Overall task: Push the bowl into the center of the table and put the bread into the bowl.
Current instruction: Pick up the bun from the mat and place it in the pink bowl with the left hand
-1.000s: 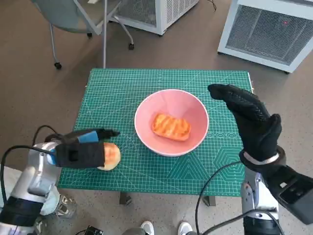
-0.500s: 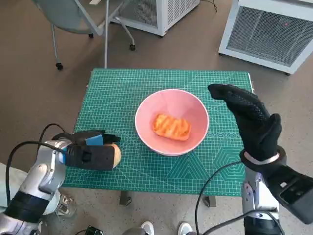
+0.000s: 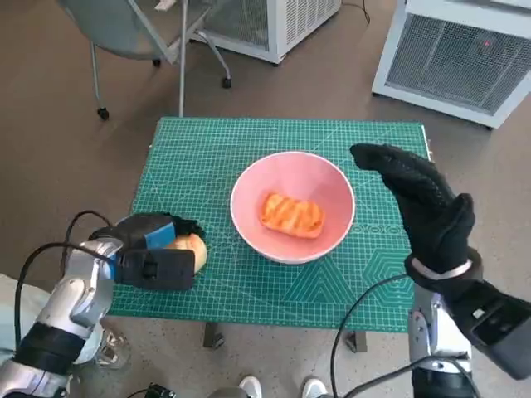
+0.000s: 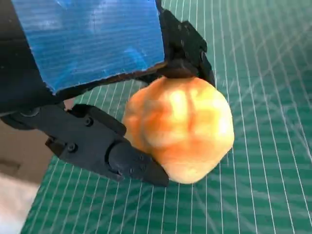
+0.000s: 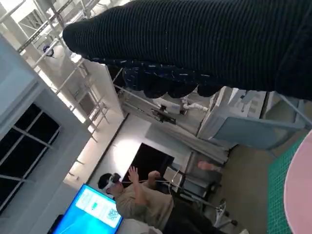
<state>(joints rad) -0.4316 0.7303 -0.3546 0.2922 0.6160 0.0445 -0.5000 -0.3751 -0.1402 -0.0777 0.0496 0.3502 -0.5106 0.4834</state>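
A pink bowl (image 3: 249,178) stands near the middle of the green cutting mat (image 3: 249,137), with a toasted slice of bread (image 3: 290,215) lying in it. A round golden bread roll (image 3: 193,247) sits low over the mat's left front part, left of the bowl. My left hand (image 3: 153,253) grips it; up close its black fingers (image 4: 122,156) wrap under and over the roll (image 4: 180,126). My gloved right hand (image 3: 423,207) hangs in the air just right of the bowl, fingers stretched out and holding nothing. The glove (image 5: 204,44) fills the right wrist view's top.
A wheeled chair (image 3: 124,25) and white grilled units (image 3: 465,50) stand on the floor behind the table. Shoes (image 3: 249,385) show at the front edge. In the right wrist view a person (image 5: 141,195) stands by a blue screen.
My left hand has shifted slightly toward the bowl, and the roll has moved with it. The right hand and the bowl have stayed put.
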